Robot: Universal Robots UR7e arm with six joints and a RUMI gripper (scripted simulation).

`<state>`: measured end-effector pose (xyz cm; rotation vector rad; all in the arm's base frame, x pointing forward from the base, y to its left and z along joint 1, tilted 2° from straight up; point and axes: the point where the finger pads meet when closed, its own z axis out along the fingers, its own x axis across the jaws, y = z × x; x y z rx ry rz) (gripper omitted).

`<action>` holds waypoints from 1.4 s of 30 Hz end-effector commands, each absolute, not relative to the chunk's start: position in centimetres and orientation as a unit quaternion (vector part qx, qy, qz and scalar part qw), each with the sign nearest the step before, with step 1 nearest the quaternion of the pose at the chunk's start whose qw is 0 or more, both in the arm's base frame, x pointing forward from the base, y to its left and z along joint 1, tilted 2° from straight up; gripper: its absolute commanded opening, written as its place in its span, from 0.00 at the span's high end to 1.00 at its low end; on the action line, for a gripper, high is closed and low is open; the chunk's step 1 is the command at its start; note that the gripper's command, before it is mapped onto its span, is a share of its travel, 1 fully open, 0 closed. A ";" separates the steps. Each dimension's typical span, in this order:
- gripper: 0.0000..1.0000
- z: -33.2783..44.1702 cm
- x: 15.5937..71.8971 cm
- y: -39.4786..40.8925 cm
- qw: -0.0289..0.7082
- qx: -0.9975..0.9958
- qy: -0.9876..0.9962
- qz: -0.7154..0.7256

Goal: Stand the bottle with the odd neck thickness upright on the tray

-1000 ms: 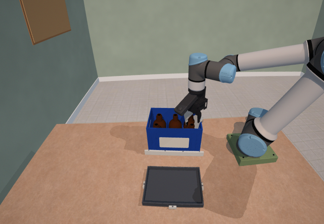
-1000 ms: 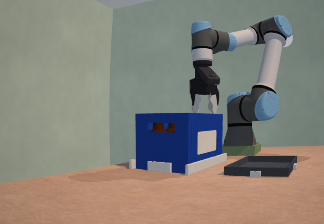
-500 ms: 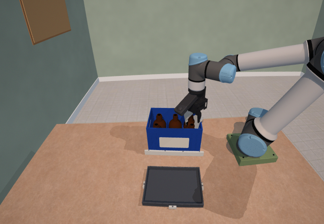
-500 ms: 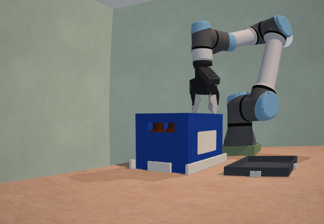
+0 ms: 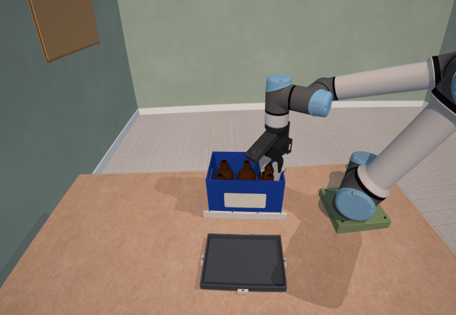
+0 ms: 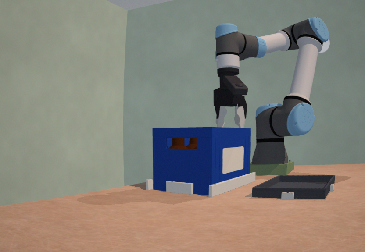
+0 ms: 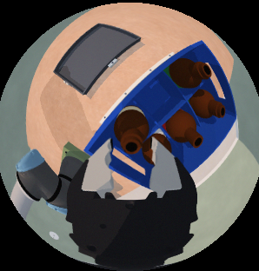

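The blue crate holds five brown bottles. The front right bottle stands with its neck between my fingertips. My gripper is open, pointing down with a gap around that neck. The back right bottle is partly hidden by a finger. The back middle bottle, back left bottle and front left bottle stand apart. I cannot tell any neck difference. The dark tray bears no bottle.
A white strip lies along the crate's front, between crate and tray. Small white blocks sit against the tray. The arm's green base plate stands to the right of the crate. Dividers separate the crate's compartments.
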<state>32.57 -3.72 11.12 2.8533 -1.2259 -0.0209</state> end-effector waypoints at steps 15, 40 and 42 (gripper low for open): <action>0.62 13.0 32.7 -3.7 0.018 0.919 -0.395 -0.006; 0.62 19.0 32.8 -3.5 0.018 0.919 -0.395 -0.006; 0.62 19.2 32.8 -3.5 0.018 0.919 -0.395 -0.006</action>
